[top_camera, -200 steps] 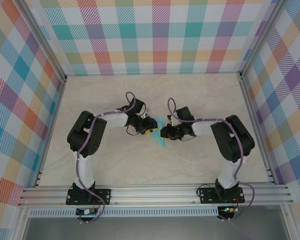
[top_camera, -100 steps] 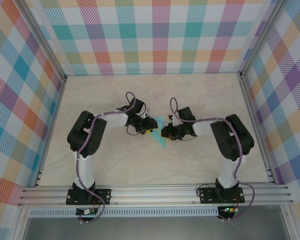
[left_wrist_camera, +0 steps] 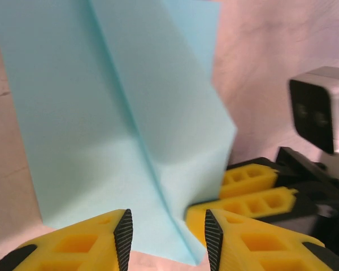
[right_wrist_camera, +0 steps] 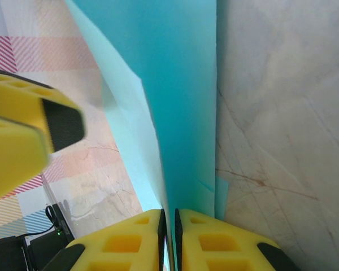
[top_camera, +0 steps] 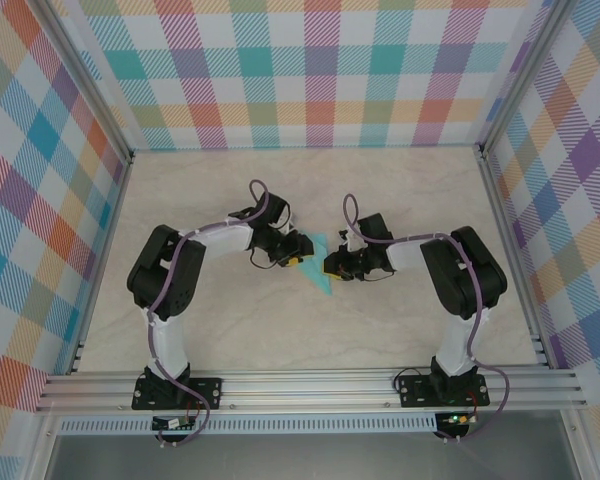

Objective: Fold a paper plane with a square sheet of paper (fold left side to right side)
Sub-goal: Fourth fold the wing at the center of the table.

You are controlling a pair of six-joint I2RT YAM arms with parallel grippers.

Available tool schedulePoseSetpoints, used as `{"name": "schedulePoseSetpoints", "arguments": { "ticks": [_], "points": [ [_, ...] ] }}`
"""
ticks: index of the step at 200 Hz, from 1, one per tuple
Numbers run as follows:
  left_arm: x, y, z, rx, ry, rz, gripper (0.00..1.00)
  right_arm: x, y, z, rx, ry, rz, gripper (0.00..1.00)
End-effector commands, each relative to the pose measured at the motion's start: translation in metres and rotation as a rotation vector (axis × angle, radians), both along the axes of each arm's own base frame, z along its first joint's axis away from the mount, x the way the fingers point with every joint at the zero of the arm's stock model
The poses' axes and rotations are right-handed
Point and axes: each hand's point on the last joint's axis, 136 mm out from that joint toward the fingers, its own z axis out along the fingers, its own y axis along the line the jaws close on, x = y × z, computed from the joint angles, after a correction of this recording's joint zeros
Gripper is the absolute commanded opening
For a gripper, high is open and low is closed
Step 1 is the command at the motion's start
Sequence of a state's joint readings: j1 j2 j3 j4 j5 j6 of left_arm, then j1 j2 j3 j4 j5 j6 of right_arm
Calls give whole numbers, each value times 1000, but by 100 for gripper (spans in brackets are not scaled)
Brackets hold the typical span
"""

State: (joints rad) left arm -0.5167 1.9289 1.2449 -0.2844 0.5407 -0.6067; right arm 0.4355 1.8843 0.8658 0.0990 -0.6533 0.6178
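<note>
**One folded paper, two grippers meeting at mid-table**

There is one paper (top_camera: 321, 274): a single light turquoise sheet, folded to a slim wedge with its point toward the near edge. It lies at the middle of the table (top_camera: 400, 190), between the two gripper heads. In the left wrist view the paper (left_wrist_camera: 85, 113) shows a long crease running down it, with one flap raised on the right. In the right wrist view the paper (right_wrist_camera: 181, 79) stands up as a folded layer beside the flat tabletop.

There are two arms, each bent inward so the grippers face each other across the paper. The left gripper (top_camera: 297, 261) has its yellow fingers spread; in its own camera the left gripper (left_wrist_camera: 166, 231) has a clear gap, and the paper's lower corner sits within that gap without being squeezed. The right gripper (top_camera: 331, 266) touches the paper's right edge. Close up, the right gripper (right_wrist_camera: 168, 226) has its fingers pressed almost together, with the paper's fold running into the thin slit between them, so it pinches the paper.

The tabletop is pale beige with faint marble veining. Three plaid walls (top_camera: 310, 70) in pastel checks enclose it at the back, left and right. Aluminium rails (top_camera: 310, 385) run along the near edge, carrying both arm bases.
</note>
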Motion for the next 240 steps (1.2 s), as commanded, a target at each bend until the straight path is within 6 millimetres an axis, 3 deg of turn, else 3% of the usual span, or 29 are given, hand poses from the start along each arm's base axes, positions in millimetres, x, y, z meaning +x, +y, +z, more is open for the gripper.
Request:
{"name": "schedulePoseSetpoints", "arguments": {
  "ticks": [1,92,178,240],
  "points": [
    [0,-11,31,-32,-61,-40,38,-20,-15,-37,-94,119,-15,16],
    [17,-37,9,-101,-14,-71,27,-22,-15,-40,-98,127,-9,16],
    [24,-32,-24,-20,3,-58,26,-24,-16,-41,-108,135,-6,16],
    [13,-22,-50,40,67,-50,25,-24,-15,-36,-93,125,2,17]
  ]
}}
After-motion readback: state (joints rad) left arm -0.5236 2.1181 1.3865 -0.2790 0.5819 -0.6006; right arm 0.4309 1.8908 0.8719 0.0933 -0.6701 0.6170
